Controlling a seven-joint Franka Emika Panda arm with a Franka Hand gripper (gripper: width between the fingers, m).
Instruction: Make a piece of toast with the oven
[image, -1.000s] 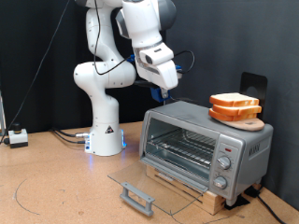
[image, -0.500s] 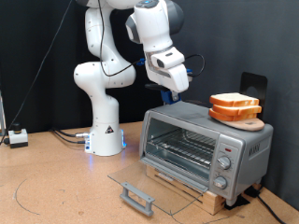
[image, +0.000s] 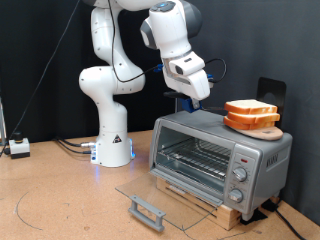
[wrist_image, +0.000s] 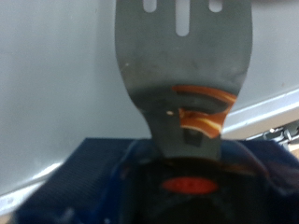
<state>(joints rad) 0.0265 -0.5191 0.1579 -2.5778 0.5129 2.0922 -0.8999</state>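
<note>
Black backdrop | toast pale, orange-crusted, atop oven | claw grips spatula

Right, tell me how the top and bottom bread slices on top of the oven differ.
The top slice shows its pale face; the bottom slice shows only its crust edge. The top slice rests on the middle one; the bottom slice rests on the round wooden board. Both are square with golden-orange crusts, untouched on the oven.

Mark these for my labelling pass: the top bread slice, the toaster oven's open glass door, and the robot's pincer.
Top cream bread slice with golden crust (image: 250, 107), exterior view, its upper face.
Silver toaster oven's open glass door (image: 160, 194), exterior view, middle of the pane.
Pincer (image: 191, 103), exterior view, its lower end above the oven roof.
</note>
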